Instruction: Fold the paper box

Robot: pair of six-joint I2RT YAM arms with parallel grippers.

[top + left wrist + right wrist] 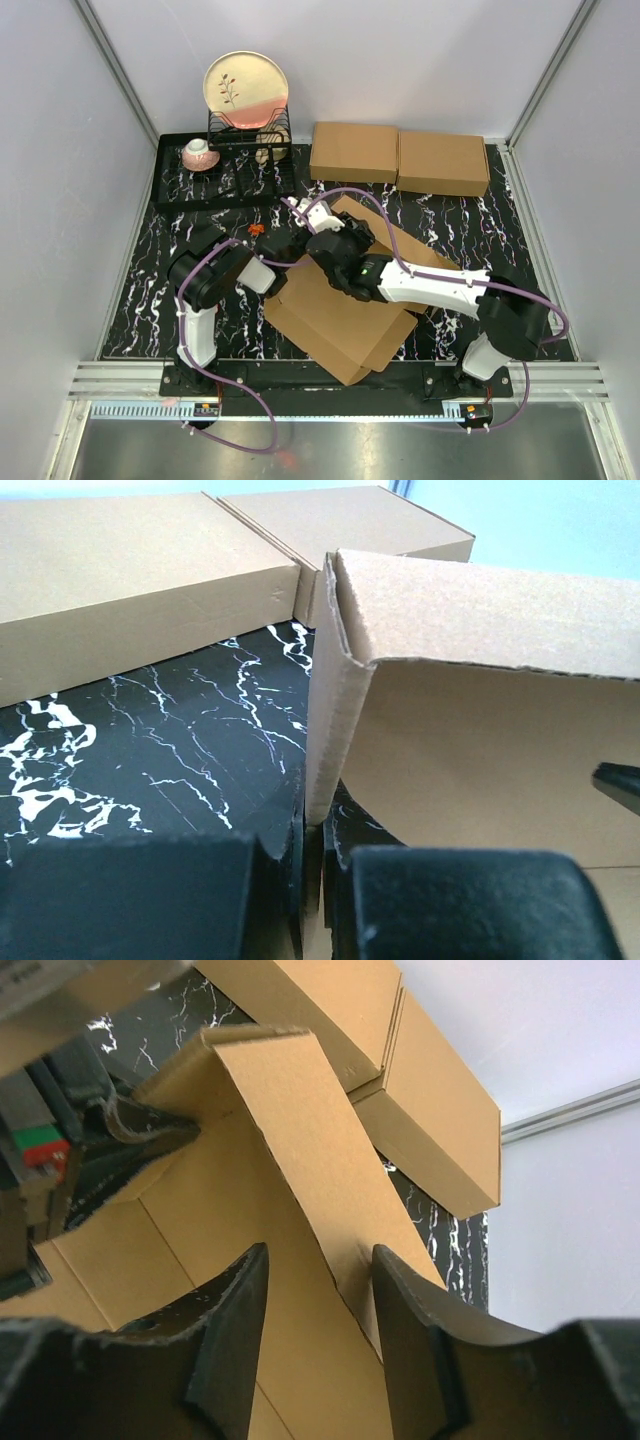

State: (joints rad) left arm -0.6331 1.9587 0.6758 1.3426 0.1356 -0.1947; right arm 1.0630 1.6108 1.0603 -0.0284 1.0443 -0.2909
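The paper box [340, 325] lies as a large creased brown sheet on the black marbled mat, between the two arms. One of its side flaps [335, 670] stands upright. My left gripper [315, 825] is shut on the left end of that flap; in the top view it [284, 244] is at the sheet's far-left corner. My right gripper [320, 1252] is open above the sheet, and a raised cardboard flap [300, 1120] runs down between its fingers, touching the right finger [400, 1300]. In the top view the right gripper [327, 240] is just right of the left one.
Two flat brown boxes [398, 158] lie side by side at the back of the mat, close behind the raised flap. A black tray [170, 190] at the back left carries a wire rack with a plate [246, 88] and a cup [198, 152]. A small orange object [256, 229] lies near the left gripper.
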